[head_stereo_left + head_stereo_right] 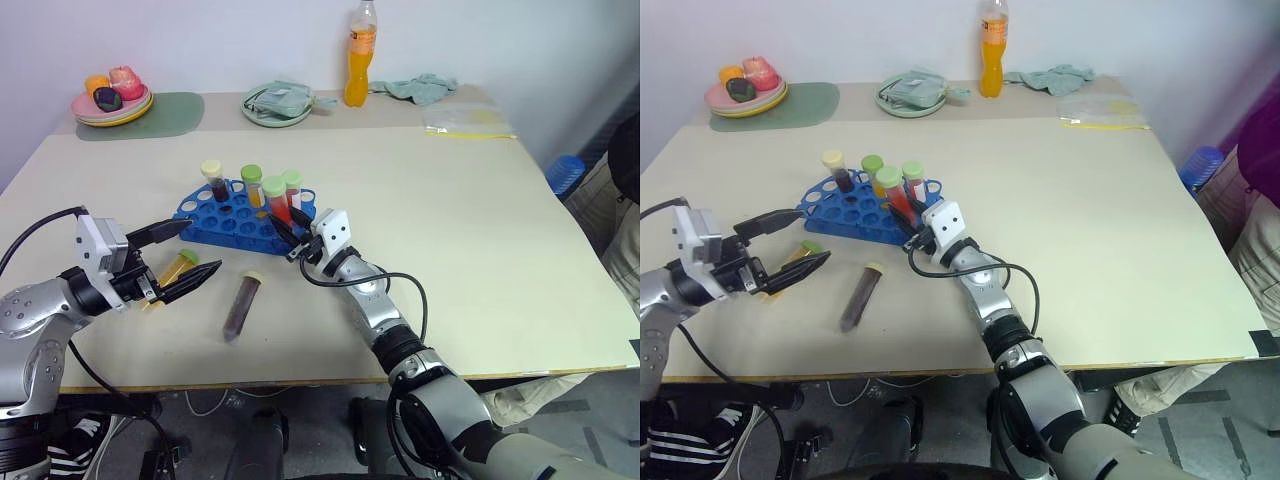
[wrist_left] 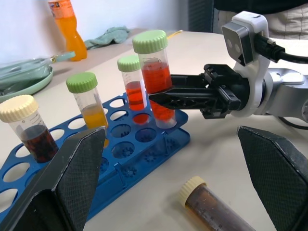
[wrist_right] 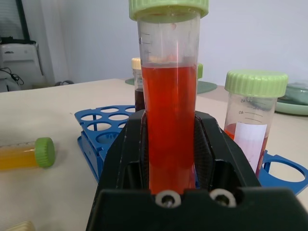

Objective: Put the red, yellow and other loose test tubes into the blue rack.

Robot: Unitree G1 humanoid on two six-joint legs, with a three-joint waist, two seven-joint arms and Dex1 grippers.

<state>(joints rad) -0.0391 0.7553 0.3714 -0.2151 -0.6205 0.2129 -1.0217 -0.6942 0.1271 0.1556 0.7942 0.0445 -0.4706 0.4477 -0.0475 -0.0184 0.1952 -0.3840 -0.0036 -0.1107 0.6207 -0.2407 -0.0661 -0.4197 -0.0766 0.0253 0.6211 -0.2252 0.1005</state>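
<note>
Take the blue rack, a bright blue plastic tray with a grid of round holes, as your reference. Nearest to you, in front of the rack, a clear capped tube of dark purple-brown liquid lies flat on the smooth beige table. To its left, a tube of yellow-orange liquid with a green cap also lies flat, beneath the spread black fingers of the left gripper, which touches nothing. At the rack's front right edge, the right gripper is pinching a clear tube of red-orange liquid with a pale green ribbed cap, held upright with its base at the rack. Three more capped tubes stand upright in the rack's holes. Well behind the rack stand a tall orange drink bottle, a round green plate and a plate of toy fruit.
</note>
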